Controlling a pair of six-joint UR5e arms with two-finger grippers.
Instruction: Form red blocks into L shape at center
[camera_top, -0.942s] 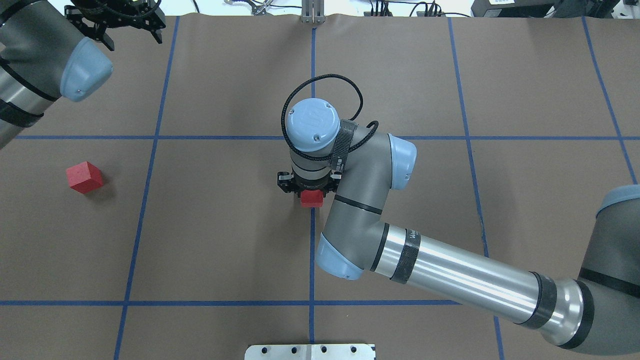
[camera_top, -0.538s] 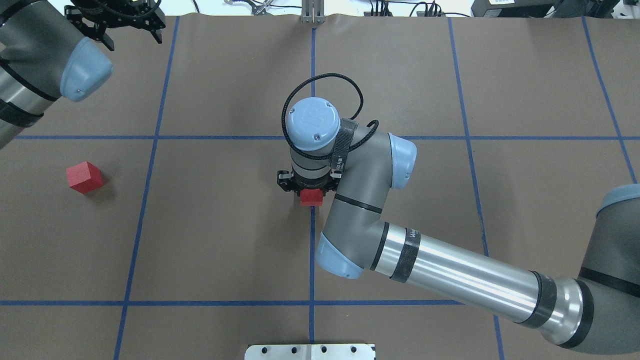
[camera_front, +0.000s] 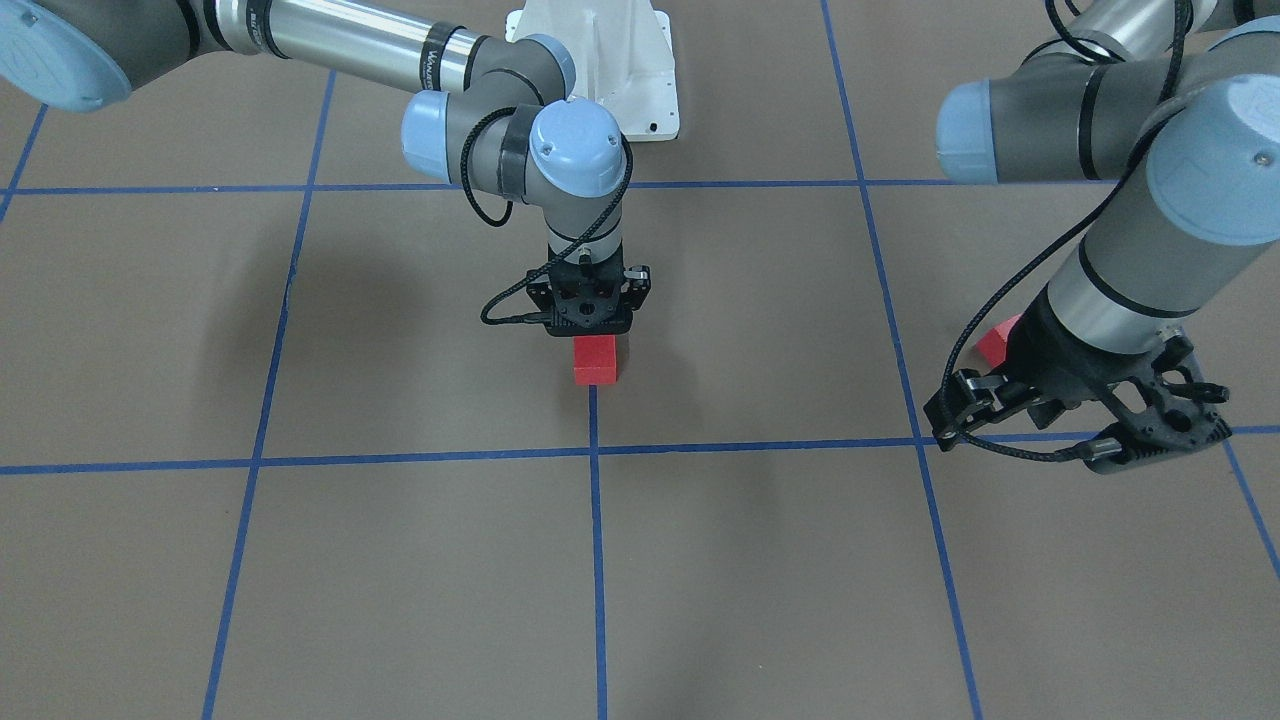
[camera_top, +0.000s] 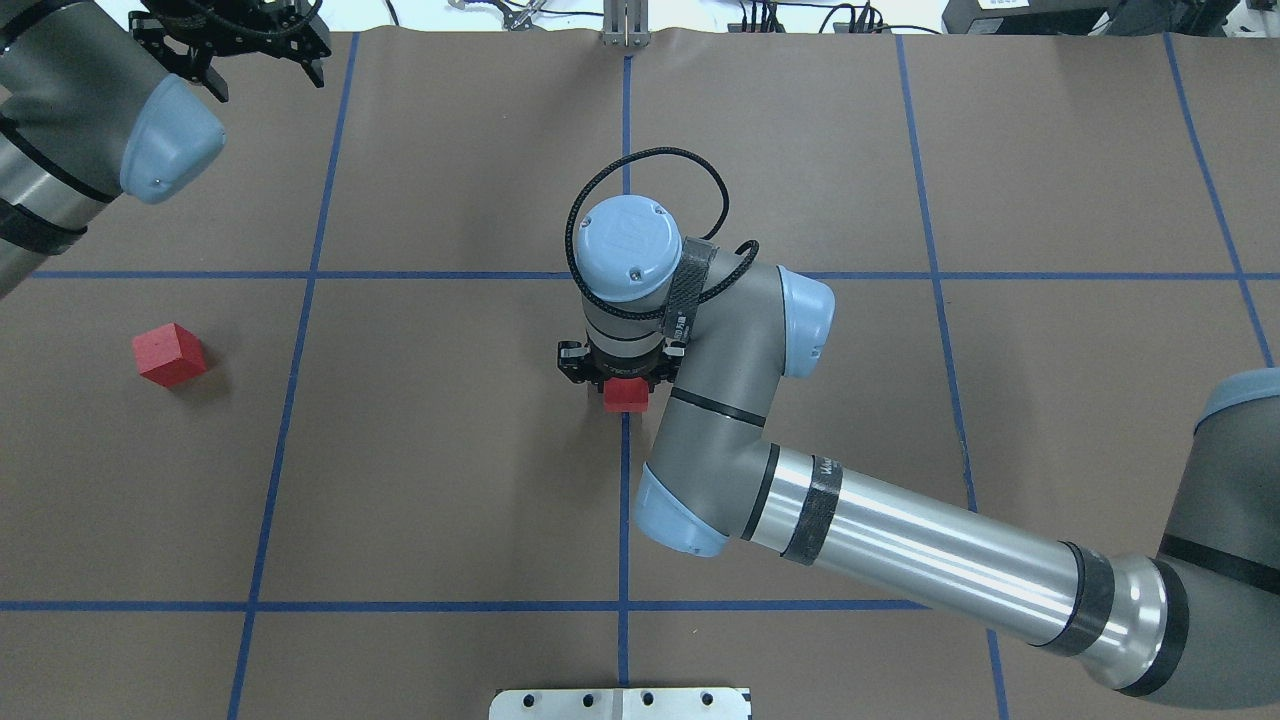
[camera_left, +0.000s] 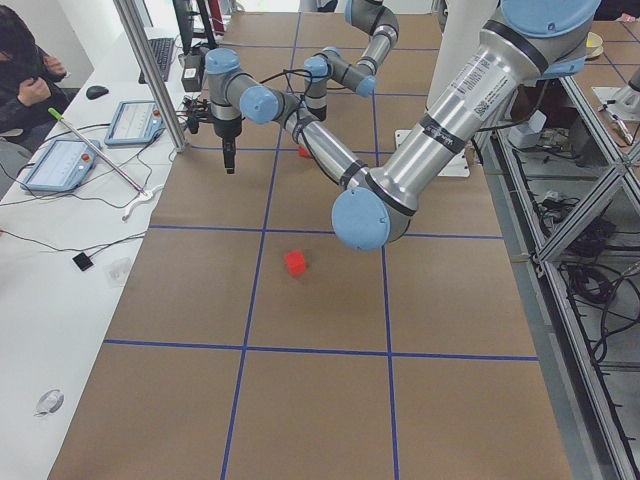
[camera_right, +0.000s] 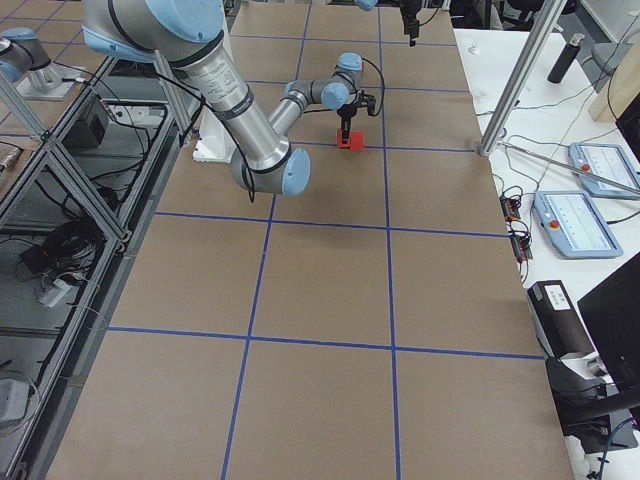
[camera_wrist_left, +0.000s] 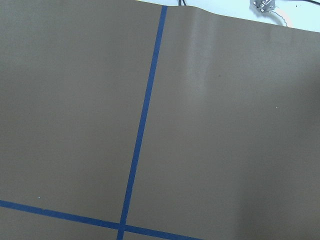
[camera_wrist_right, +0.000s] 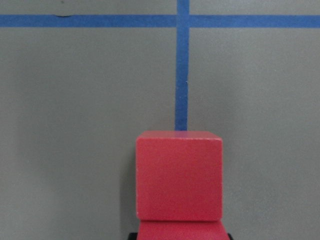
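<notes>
The right gripper (camera_front: 590, 318) points straight down at the center (camera_top: 480, 440), low over the brown floor, right on the blue tape line (camera_top: 624, 520) that splits that area. Its wrist camera shows a first red block (camera_wrist_right: 180, 231) at the very bottom edge, directly under the tool, with a sliver of black on either side. The fingers are closed on this block.

Just beyond it, on the side far from the robot, a second red block (camera_wrist_right: 179, 175) sits square on the tape line. The two appear to touch face to face, forming a short row along the line. Farther on, a cross line of tape (camera_wrist_right: 90, 20) runs left to right.

A third red block (camera_top: 170, 354) lies alone well to the left, in the next grid cell, turned slightly askew.

The left gripper (camera_top: 262, 62) hangs at the far left corner of the mat, its fingers spread apart with nothing between them. Its camera sees only bare floor and tape.
</notes>
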